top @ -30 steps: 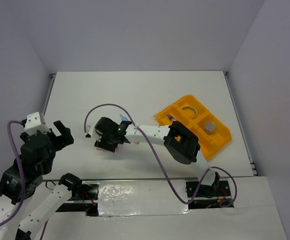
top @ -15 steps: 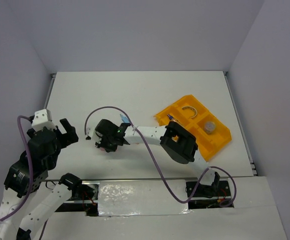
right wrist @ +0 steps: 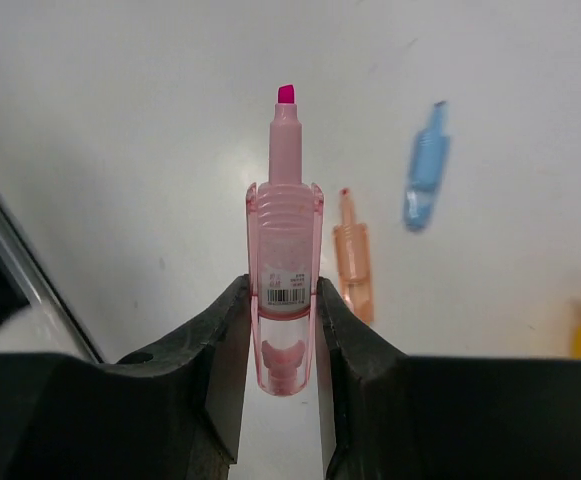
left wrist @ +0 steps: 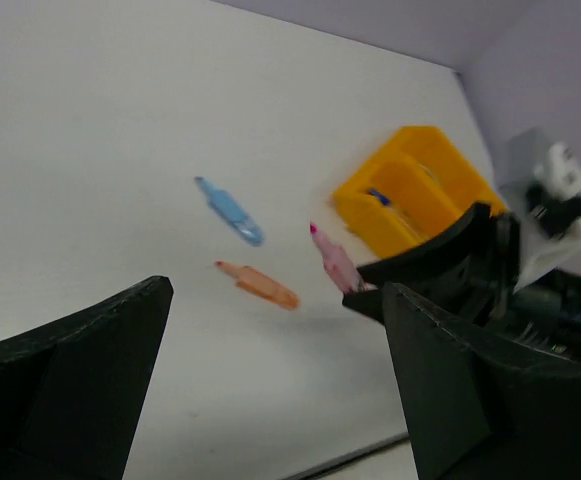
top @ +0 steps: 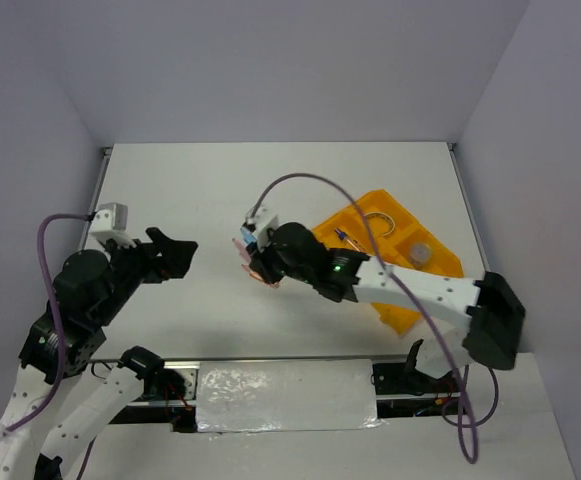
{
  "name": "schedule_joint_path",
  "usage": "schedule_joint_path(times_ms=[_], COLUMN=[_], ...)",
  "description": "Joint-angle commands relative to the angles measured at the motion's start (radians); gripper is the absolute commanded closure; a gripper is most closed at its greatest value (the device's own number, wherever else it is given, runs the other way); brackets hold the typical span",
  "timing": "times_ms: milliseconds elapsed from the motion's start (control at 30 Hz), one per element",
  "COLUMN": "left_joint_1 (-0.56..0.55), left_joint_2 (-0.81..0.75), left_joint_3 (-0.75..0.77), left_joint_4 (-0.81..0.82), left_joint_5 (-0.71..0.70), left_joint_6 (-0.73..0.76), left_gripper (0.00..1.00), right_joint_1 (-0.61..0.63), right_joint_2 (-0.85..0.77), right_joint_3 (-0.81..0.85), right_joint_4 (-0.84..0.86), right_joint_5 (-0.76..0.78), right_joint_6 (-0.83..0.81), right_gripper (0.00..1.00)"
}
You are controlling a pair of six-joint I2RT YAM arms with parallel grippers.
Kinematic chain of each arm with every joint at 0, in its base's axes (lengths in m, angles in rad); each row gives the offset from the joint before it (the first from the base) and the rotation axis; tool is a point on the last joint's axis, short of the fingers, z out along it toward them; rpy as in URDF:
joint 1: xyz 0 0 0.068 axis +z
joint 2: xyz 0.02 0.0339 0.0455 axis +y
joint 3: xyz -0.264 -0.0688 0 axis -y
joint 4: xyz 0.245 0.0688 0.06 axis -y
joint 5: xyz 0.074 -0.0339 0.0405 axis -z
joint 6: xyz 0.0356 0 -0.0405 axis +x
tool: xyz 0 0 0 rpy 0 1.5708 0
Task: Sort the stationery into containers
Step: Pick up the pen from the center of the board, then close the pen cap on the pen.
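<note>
right gripper (right wrist: 283,300) is clamped on a salmon-pink highlighter (right wrist: 285,180). Jaws sit on the rear half of the barrel, bare pink tip sticking out ahead. It hangs just left of the orange-yellow tray (top: 448,272), in no compartment. It looks clear of the table (top: 270,170), with a faint shadow under it in the left wrist view.

On the table by that gripper: second salmon-pink piece (right wrist: 353,262) and blue pen-like piece (right wrist: 425,180). Both lie flat, near each other, not touching, blue one farther out.

In the tray: tan tape ring (top: 378,220) in the far compartment, clear round cup (top: 422,253) in the right one, blue-capped pen (top: 340,235) by the left edge.

In the way: right forearm (top: 410,285) lies over the tray's near-left part and hides those compartments. Purple cable (top: 305,178) loops across the tray too.

left gripper (top: 165,257) has its jaws spread wide and empty. It sits near-left, well apart from the loose pieces, facing them.
</note>
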Motion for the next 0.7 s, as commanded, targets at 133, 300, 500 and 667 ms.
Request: schedule_joint_path(times_ms=[133,300,500,667], left_joint_1=[-0.002,-0.065,-0.249,-0.334], left_joint_2=[0.061,0.205,0.373,0.458], left_joint_3=[-0.192,-0.144,-0.064,-0.020], left_joint_4=[0.715,0.879,0.831,0.787], left_joint_5=[0.611,0.653,0.469,0.324], left_joint_6=[-0.188,-0.172,-0.058,-0.040], left_gripper=[0.01,0.02,0.04,0.06], right_joint_1=[0.005,0.033,0.062,0.069], right_joint_2=[-0.280,-0.447,-0.514,-0.550], right_joint_3=[-0.082,-0.134,-0.122,-0.142], right_joint_4=[-0.124,-0.130,-0.156,-0.130], right_joint_5=[0.507,0.496,0.499,0.470], right_joint_6=[0.408,0.434,0.396,0.370], right_gripper=[1.00,1.00,1.00,1.00])
